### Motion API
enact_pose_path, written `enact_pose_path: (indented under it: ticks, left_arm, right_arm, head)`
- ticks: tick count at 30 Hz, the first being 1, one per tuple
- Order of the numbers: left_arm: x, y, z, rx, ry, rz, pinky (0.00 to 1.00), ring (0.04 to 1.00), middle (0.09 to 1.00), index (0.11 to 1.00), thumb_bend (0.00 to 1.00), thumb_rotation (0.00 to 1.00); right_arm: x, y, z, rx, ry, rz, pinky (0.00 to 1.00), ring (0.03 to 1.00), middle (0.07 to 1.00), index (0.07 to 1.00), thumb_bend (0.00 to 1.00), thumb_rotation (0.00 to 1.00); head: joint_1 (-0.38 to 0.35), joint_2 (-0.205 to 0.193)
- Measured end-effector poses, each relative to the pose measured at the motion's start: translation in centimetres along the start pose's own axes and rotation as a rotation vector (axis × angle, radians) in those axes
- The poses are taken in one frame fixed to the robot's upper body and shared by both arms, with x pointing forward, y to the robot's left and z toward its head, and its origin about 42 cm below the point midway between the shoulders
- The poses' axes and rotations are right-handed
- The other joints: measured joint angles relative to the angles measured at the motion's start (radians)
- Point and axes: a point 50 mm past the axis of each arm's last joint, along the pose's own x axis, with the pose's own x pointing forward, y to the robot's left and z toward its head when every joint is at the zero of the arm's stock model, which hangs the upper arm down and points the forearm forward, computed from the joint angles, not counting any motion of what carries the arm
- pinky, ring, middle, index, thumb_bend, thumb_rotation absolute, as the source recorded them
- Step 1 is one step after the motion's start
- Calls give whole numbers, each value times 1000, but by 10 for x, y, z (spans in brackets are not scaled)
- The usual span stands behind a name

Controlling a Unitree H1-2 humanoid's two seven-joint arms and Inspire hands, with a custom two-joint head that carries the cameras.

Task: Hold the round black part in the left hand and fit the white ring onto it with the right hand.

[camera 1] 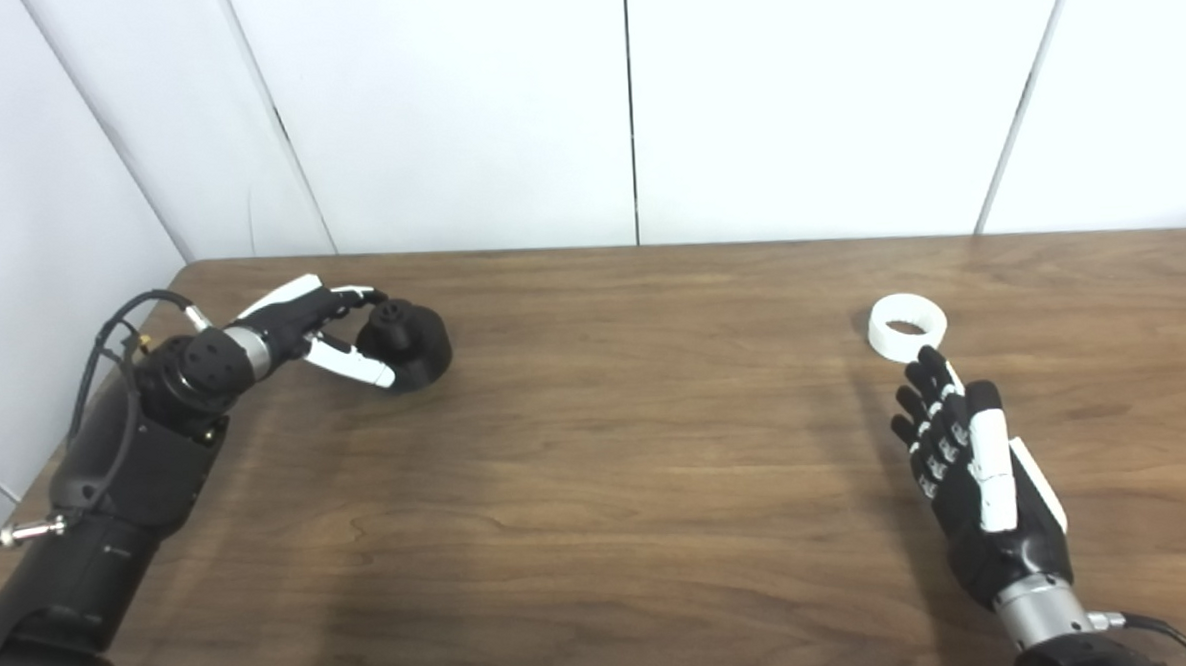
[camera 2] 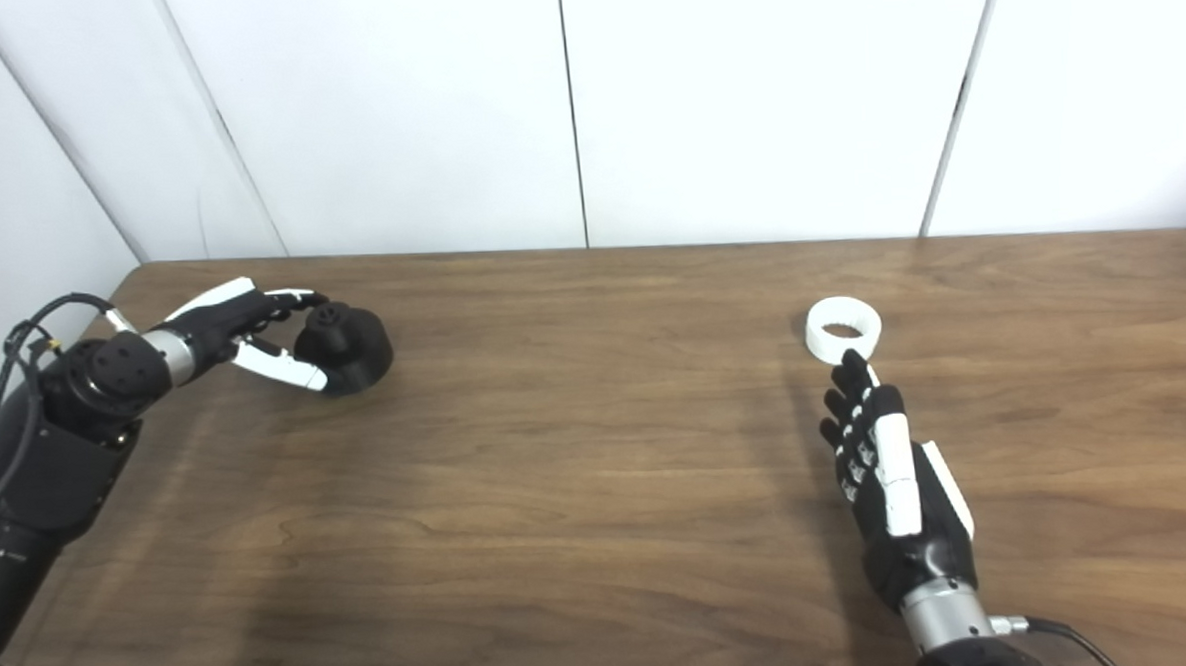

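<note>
Wooden table [camera 1: 639, 471]; white panelled wall [camera 1: 443, 109] behind

Left hand [camera 1: 313, 330] at far left, arm reaching in from near-left corner, wrist turned sideways, fingers and thumb spread, pointing right. Right hand [camera 1: 969, 467] at near right, forearm up from bottom edge, fingers straight, held together, pointing far, holding nothing.
</note>
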Motion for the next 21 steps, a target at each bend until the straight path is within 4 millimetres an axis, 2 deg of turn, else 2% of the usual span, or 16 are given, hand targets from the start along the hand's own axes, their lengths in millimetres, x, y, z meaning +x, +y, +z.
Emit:
enact_pose_path:
  ticks: [3,12,16,21]
  left_arm:
    - [3,-5,2,-13,3,-9,964,1000,1000,950,1000,257]
    - [6,-9,5,-26,-4,8,973,1000,1000,886,1000,215]
    - [7,-9,5,-25,-8,10,924,981,961,887,1000,194]
    - [8,-9,3,-28,-3,7,941,994,966,894,1000,179]
  right_arm:
    - [0,-1,0,-3,0,0,1000,1000,1000,1000,660,1000]
    - [0,-2,0,-6,0,1,1000,1000,1000,1000,677,1000]
    - [0,-3,1,-6,0,0,1000,1000,1000,1000,681,1000]
    - [0,-5,1,-1,-1,-2,1000,1000,1000,1000,684,1000]
  head:
    - [-3,-3]
    - [-5,-2]
    - [-2,0]
    - [0,0]
